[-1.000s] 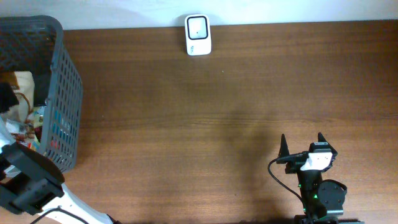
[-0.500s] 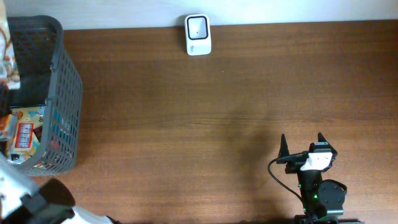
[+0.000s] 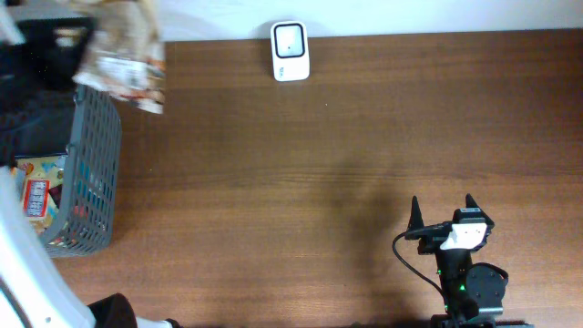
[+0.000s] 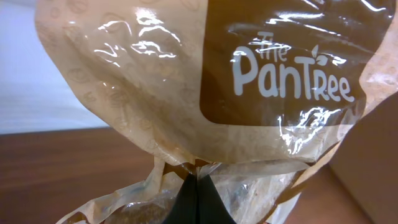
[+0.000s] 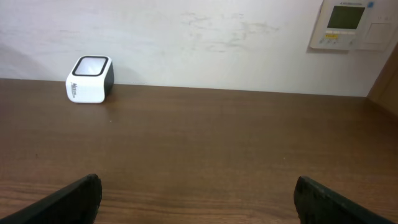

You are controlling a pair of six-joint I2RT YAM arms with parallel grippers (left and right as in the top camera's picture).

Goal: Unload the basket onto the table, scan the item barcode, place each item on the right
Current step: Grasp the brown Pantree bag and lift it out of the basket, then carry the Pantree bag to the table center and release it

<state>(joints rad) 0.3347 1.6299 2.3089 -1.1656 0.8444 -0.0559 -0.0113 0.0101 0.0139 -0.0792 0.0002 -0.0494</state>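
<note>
**Overhead.** The bag [image 3: 120,56], a crinkly tan-and-clear plastic pack, shows blurred in the upper left of the frame. It overlaps the top right corner of the grey mesh basket [image 3: 91,173]. Colourful packets [image 3: 32,191] lie inside the basket. The scanner [image 3: 291,51] is a small white rounded block with a dark window. It sits at top centre on the far edge of the brown wood-grain surface [image 3: 301,182], well apart from the bag. The right claw [image 3: 443,208] is at the lower right, its two black pointed fingers spread wide with nothing between them. A broad stretch of bare wood runs between the basket and that claw.

**Left wrist.** The left claw [image 4: 196,186] is clenched. Its dark fingers are pressed together at bottom centre and pinch a fold of the bag's film. The bag fills nearly the whole frame. It is glossy and wrinkled, with a brown panel carrying white "The PanTree" lettering. A strip of wood and pale wall shows at the left edge.

**Right wrist.** The right claw is fully released. One of its fingers [image 5: 68,200] is in the lower left corner and the other is in the lower right, and neither touches anything. The scanner stands at the upper left against the white wall. A wall panel [image 5: 348,25] hangs at the upper right. Bare wood lies between the claw and the wall.
</note>
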